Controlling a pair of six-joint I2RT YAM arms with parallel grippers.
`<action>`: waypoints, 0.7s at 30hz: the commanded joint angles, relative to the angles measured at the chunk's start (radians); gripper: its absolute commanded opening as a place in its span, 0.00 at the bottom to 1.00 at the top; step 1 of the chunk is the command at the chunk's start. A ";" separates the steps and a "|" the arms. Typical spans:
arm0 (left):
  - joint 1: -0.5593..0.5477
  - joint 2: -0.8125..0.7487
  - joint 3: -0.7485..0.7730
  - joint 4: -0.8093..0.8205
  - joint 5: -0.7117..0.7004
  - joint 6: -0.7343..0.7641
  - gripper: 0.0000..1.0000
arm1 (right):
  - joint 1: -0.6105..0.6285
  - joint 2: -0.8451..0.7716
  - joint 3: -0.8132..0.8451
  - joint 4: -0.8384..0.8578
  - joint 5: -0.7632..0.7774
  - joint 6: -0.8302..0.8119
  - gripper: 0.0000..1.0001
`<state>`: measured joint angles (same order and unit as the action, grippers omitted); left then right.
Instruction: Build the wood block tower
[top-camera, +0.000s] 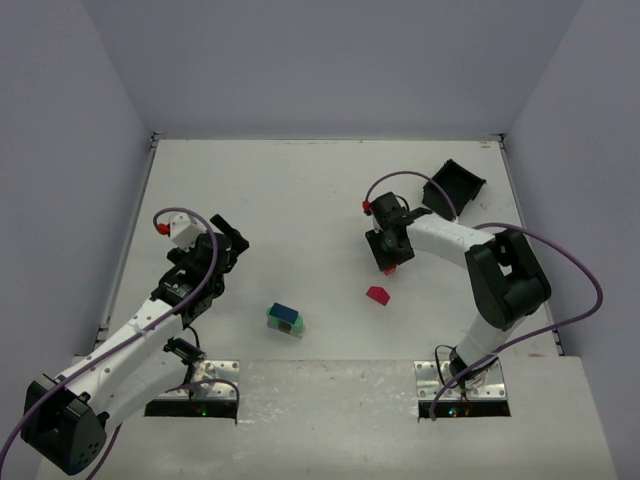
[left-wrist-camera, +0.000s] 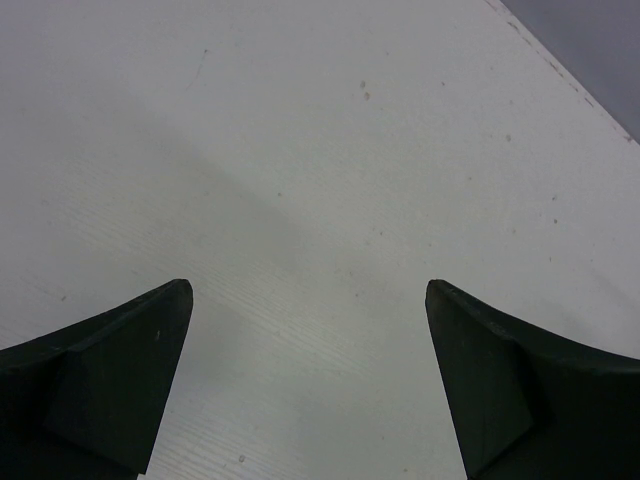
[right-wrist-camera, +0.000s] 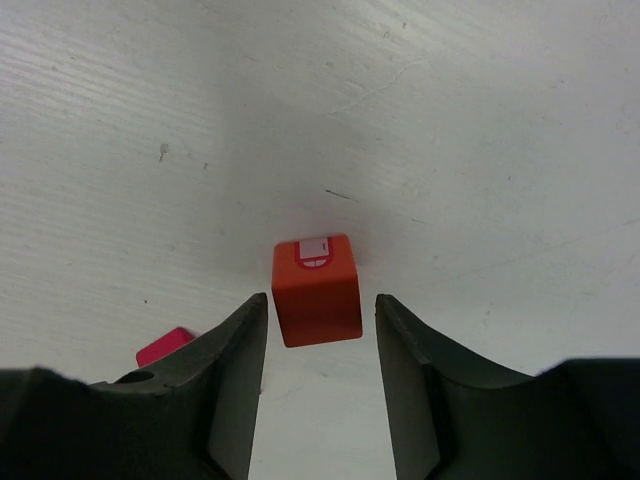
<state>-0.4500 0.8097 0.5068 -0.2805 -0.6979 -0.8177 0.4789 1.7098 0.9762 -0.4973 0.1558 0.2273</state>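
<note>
An orange-red wood block (right-wrist-camera: 316, 290) with a small white window mark stands on the table, right between the fingertips of my right gripper (right-wrist-camera: 321, 300). The jaws are open, with a thin gap on each side of the block. In the top view this gripper (top-camera: 390, 262) points down over the block. A magenta piece (top-camera: 378, 294) lies just in front of it, and its corner (right-wrist-camera: 165, 347) shows beside the left finger. The tower (top-camera: 285, 318), a low stack with blue on green, sits near the front centre. My left gripper (top-camera: 225, 245) hangs open over bare table (left-wrist-camera: 320, 150).
A square black bin (top-camera: 453, 185) lies tipped at the back right, behind the right arm. White walls close in the table on the left, back and right.
</note>
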 joint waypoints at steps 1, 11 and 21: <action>0.008 -0.009 0.024 0.038 -0.005 0.005 1.00 | -0.007 0.005 -0.005 0.030 0.010 0.020 0.42; 0.008 -0.009 0.025 0.037 0.002 0.005 1.00 | 0.009 -0.096 0.016 0.022 -0.035 0.013 0.12; 0.008 -0.009 0.026 0.038 0.013 0.009 1.00 | 0.365 -0.234 0.151 -0.031 0.014 -0.121 0.14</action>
<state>-0.4500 0.8097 0.5068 -0.2803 -0.6874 -0.8169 0.6928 1.4985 1.0162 -0.5103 0.1230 0.1601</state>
